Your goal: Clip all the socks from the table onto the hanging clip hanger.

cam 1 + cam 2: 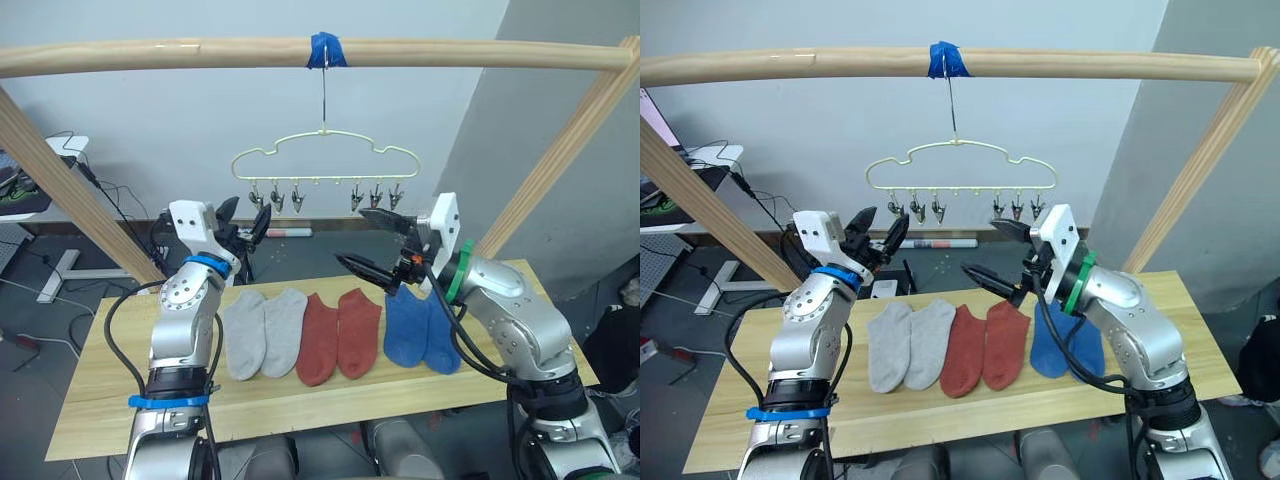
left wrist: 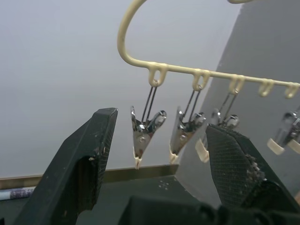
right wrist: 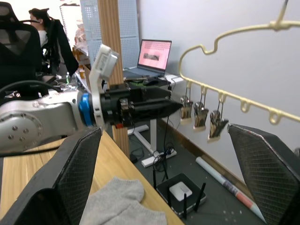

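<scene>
While six socks (image 1: 340, 335) lay toe-forward in a row mid-counter (image 1: 90, 390), both empty grippers, left gripper (image 1: 243, 226) and right gripper (image 1: 375, 245), gaped above them near the clip hanger (image 1: 325, 160), the right nearer the blue pair.

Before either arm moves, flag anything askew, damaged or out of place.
Nothing stands out. Six socks lie flat in colour pairs on the table: grey, red, blue. The clip hanger hangs level, clips empty. Both tools, left and right, are open and empty.

No legible text anywhere.
</scene>
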